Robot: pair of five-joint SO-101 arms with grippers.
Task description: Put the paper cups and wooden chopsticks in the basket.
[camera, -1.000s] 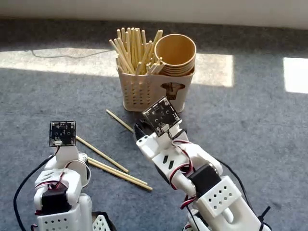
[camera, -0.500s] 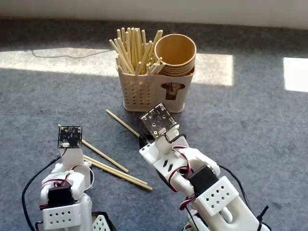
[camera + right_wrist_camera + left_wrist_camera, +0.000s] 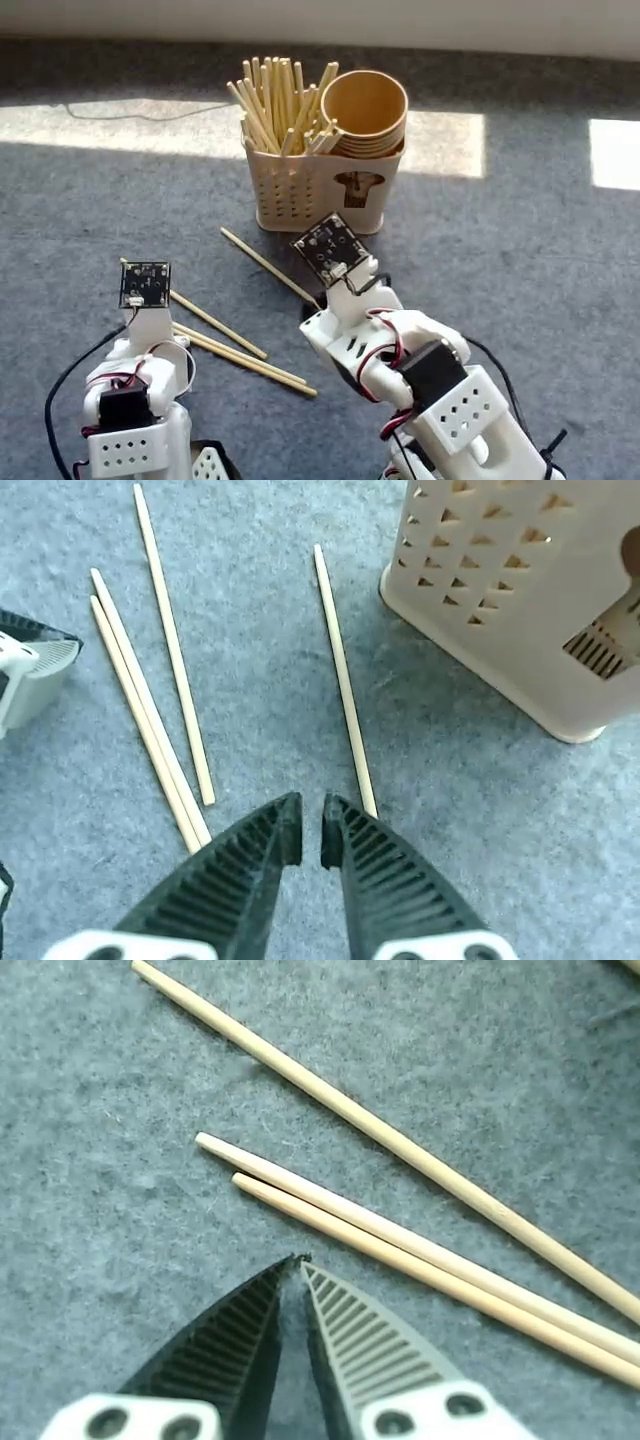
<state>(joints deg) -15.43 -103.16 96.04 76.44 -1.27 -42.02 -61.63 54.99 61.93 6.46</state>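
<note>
A single pale wooden chopstick point(image 3: 343, 680) lies loose on the grey carpet point(image 3: 520, 260), running slantwise from near the basket's foot. Its near end rests just beside the right gripper point(image 3: 310, 805), outside the jaws, which stand a narrow slit apart and hold nothing. Off to the side lie three more loose wooden chopsticks: a touching pair point(image 3: 400, 1240) just beyond the tips of the left gripper point(image 3: 300, 1260), whose jaws are closed tip to tip on nothing, and another chopstick point(image 3: 390, 1135) a little farther out. Behind them stands the cream perforated plastic basket point(image 3: 315, 195), holding a bundle of chopsticks point(image 3: 275, 100) and stacked brown paper cups point(image 3: 365, 105).
</note>
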